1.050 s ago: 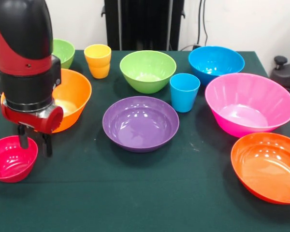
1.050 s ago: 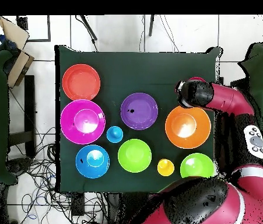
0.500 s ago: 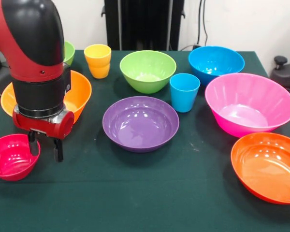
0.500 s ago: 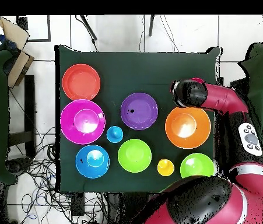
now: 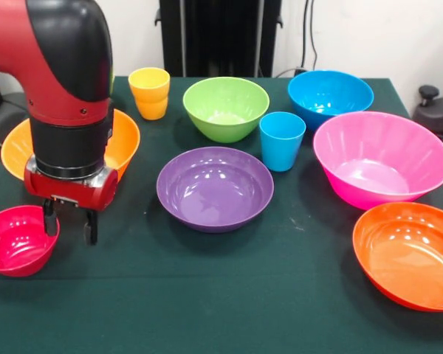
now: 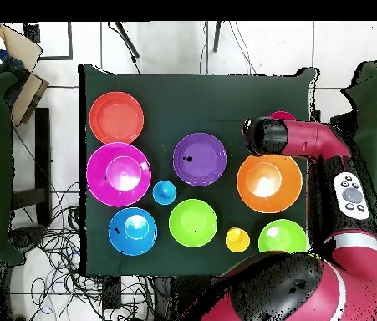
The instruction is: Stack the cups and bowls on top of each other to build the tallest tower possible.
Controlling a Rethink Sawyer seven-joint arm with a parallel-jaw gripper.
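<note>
1. Sliding sideways over the last second, the hand [image 5: 70, 223] now hangs released and empty, one finger [image 5: 50, 219] just at the small crimson bowl's [image 5: 15, 242] rim.
2. Nothing is stacked yet; the purple bowl [image 5: 215, 187] sits apart across the surface [image 5: 207, 295], so lifting the crimson bowl looks next.

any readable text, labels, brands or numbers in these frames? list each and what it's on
None can be read.
The bowls, such as the purple bowl, and the blue cup are plain, with no print showing.
The arm's button pad carries small marks, too small to read.
The cardboard box off the table shows no legible print.
</note>
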